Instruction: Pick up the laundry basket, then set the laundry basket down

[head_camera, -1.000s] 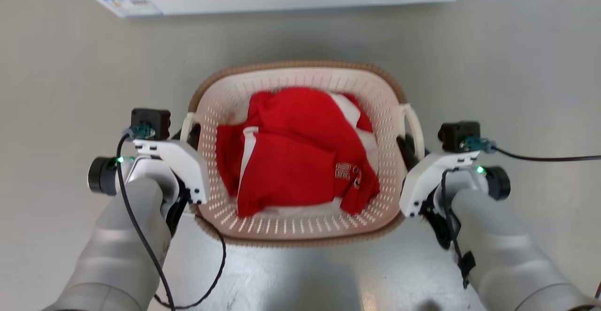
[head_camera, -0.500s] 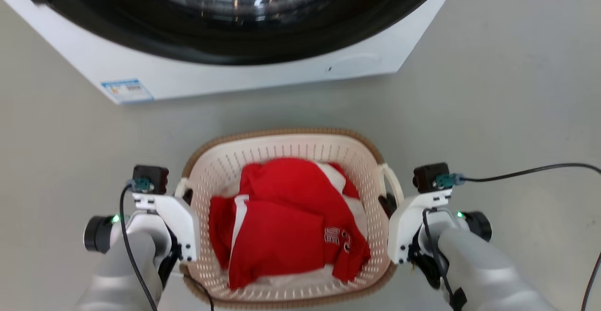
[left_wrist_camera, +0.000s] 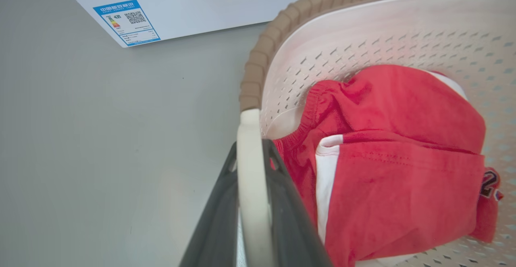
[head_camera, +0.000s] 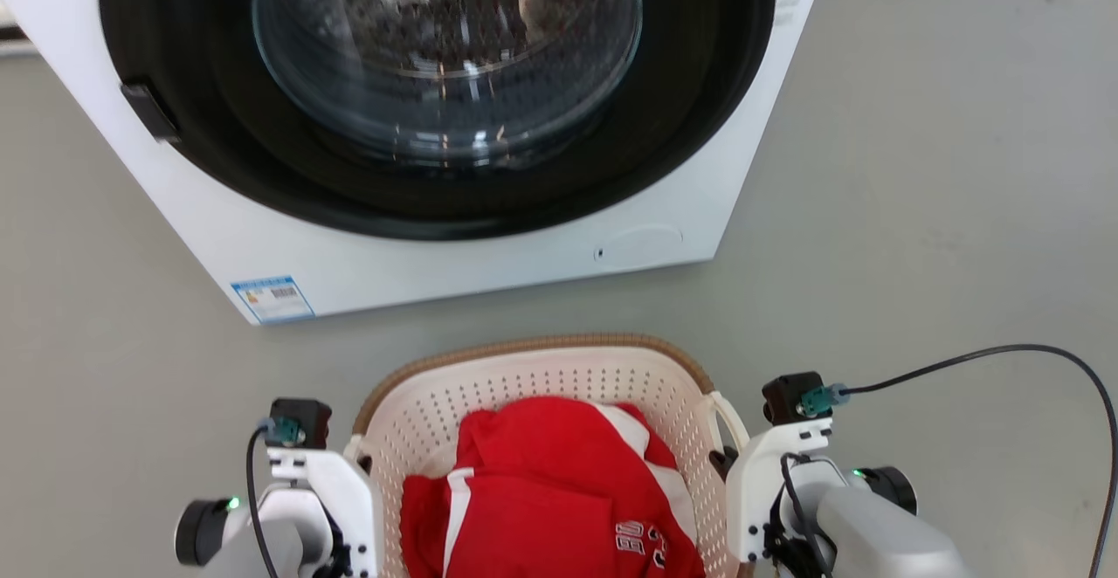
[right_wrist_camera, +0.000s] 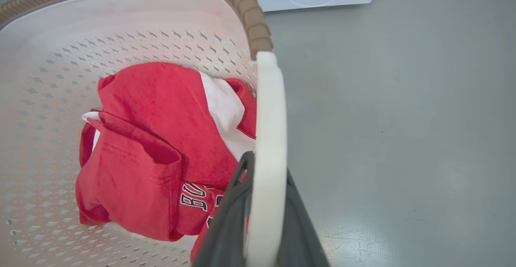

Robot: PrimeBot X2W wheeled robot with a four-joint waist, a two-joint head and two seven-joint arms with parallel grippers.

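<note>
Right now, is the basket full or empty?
Partly full. A red and white garment lies crumpled in the basket; bare perforated wall shows above it.

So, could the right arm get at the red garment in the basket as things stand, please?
Probably not yet: the right end effector is clamped on the side handle of the laundry basket. The red garment lies uncovered beside it.

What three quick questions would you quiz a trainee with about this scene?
1. True or false: the laundry basket is empty.
2. The left gripper and right gripper each clamp: A its rim, B a white loop handle, C its floor?
3. What white appliance stands beyond the basket?
Key: 1 false, a red garment lies inside; 2 B; 3 the washing machine.
</note>
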